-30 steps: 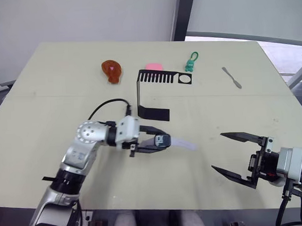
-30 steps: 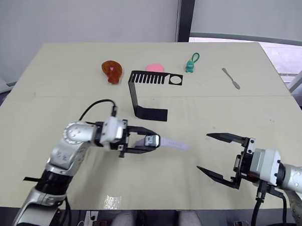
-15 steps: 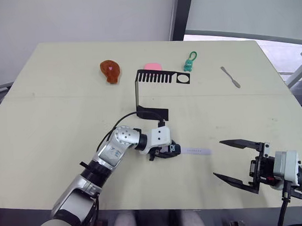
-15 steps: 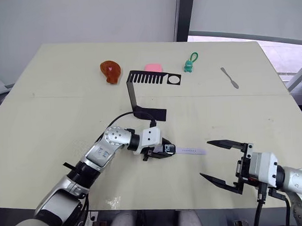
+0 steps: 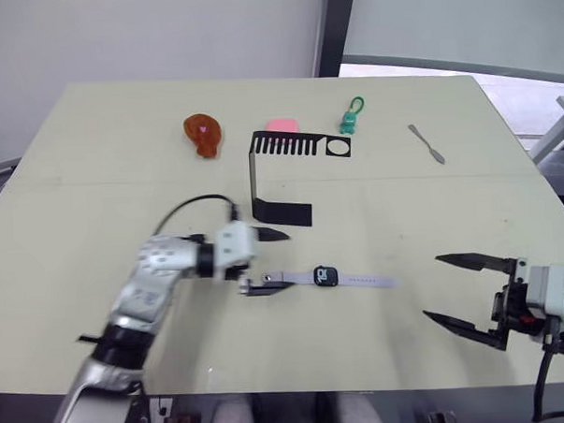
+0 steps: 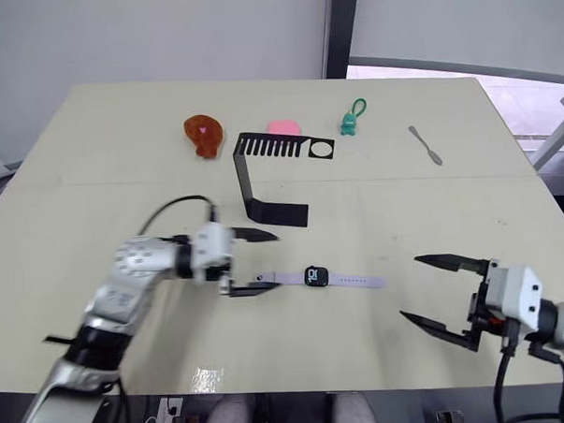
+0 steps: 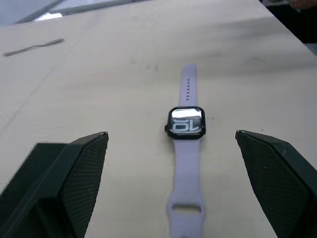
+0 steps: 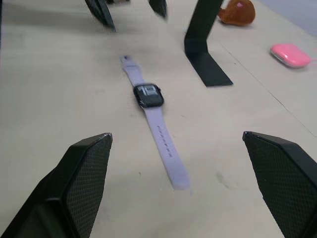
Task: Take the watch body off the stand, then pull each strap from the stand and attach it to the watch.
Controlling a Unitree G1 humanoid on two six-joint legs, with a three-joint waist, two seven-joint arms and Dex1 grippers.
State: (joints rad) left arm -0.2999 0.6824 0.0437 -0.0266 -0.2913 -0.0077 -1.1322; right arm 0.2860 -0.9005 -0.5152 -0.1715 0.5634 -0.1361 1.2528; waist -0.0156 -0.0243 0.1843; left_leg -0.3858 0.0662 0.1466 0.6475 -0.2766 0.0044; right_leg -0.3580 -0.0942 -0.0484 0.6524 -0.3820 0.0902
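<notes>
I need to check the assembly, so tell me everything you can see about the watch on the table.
The watch body, a small black rounded-square case with pale digits on its dark screen, lies face up on the beige table. A lavender strap with a row of small holes runs out from one end, and a second strap from the other, all in one straight flat line. Nothing grips it: the left gripper stands open just past one strap tip.
</notes>
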